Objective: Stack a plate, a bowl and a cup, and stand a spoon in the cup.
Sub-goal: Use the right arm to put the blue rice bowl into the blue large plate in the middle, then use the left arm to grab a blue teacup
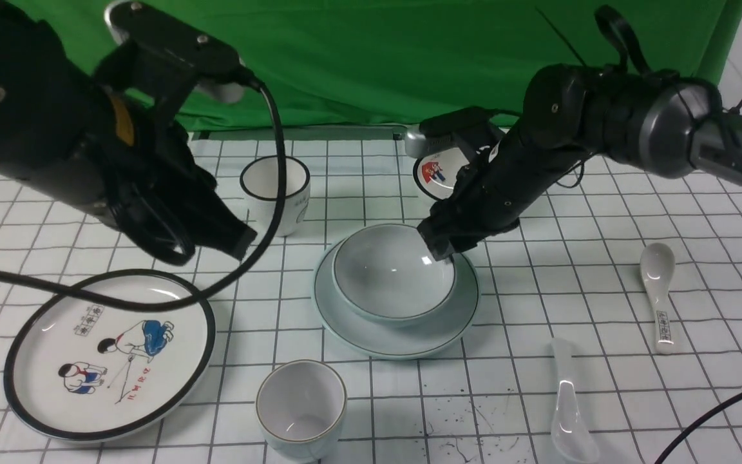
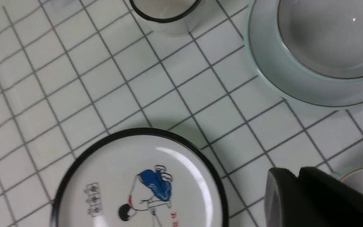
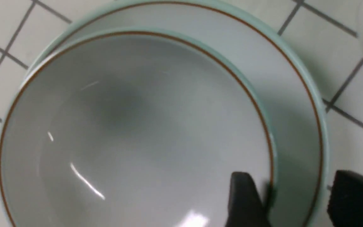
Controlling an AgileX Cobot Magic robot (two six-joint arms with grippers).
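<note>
Plate [image 1: 397,340]: round, pale bluish-white, thin dark rim line, no picture. Lies flat mid-table on the white gridded cloth [image 1: 525,303].

Bowl [image 1: 390,270]: same pale glaze, shallow, plain, thin rim line that reads brownish up close. Sits upright inside the plate, a little toward the far side. Inside is glossy, with only light glints.

Cup [image 1: 300,403]: small, no handle, pale, thin brownish rim. Stands upright on the cloth near the front edge, apart from the plate and nearer than it.

Spoon [image 1: 567,399]: glossy white ceramic, unmarked handle. Lies flat front right, bowl end toward the front, well apart from the cup.

Count, two of each:
- Plates: the plain one and a black-rimmed cartoon plate [image 1: 171,370] at front left.
- Bowls: the plain one and a small cartoon bowl [image 1: 435,174] behind the right arm, partly hidden.
- Cups: the plain one and a black-rimmed cup [image 1: 277,193] at the back.
- Spoons: the plain one and a printed spoon [image 1: 659,296] at far right.

Right gripper [image 1: 440,248]: down at the bowl's far right rim. Its fingers [image 3: 244,201] straddle that rim, one inside the bowl and close against the wall, the other outside over the plate with a clear gap. Jaws spread, not clamped.

Left gripper [image 1: 239,240]: hangs above the cloth between the cartoon plate and the black-rimmed cup, holding nothing visible. Only a dark finger edge shows in its wrist view, and the jaws are almost shut.
</note>
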